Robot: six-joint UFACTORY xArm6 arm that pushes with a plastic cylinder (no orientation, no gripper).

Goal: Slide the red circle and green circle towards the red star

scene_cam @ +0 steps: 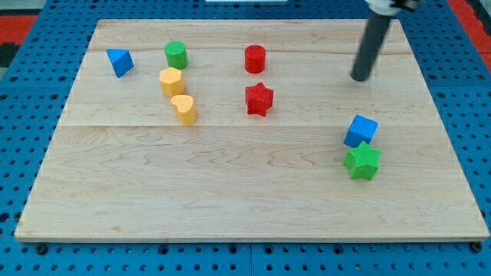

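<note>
The red circle point(255, 58) sits near the view's top, just above the red star point(259, 99). The green circle point(176, 54) is farther to the view's left, at about the same height as the red circle. My tip point(360, 77) is on the board at the view's upper right, well to the right of the red circle and the red star, touching no block.
A blue triangle point(119, 61) lies at the upper left. A yellow hexagon block point(171, 80) and a yellow heart-like block point(184, 109) sit below the green circle. A blue cube point(360, 130) touches a green star point(362, 161) at the lower right.
</note>
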